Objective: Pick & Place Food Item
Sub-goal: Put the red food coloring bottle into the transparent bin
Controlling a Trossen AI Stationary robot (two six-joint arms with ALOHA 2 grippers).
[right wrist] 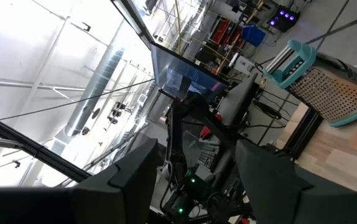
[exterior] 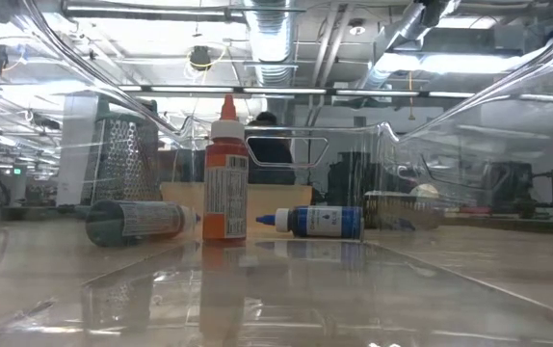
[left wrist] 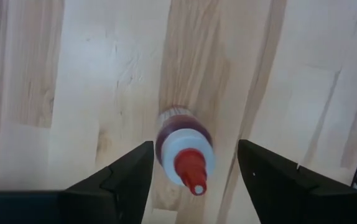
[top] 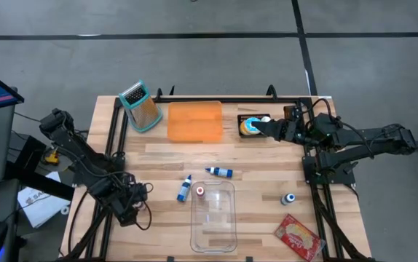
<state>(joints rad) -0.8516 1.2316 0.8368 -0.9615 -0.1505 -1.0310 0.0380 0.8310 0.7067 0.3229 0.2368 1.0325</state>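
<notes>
In the left wrist view a small bottle (left wrist: 183,146) with a dark red body, white shoulder and red cap stands upright on the wooden table (top: 260,156). My left gripper (left wrist: 195,145) hangs above it, pointing steeply down. It is open, with one finger on either side of the bottle and clear of it. In the high view this gripper (top: 135,205) is near the table's left front and hides the bottle. My right gripper (top: 256,126) waits at the far right, raised and open, with nothing between its fingers (right wrist: 135,168).
A clear plastic container (top: 213,240) sits at the front centre with a red-capped bottle (top: 200,191) at its far corner. Two blue bottles (top: 184,188) (top: 220,172) lie nearby. An orange tray (top: 194,120) and a grater (top: 140,106) stand at the far edge. A red packet (top: 298,239) lies front right.
</notes>
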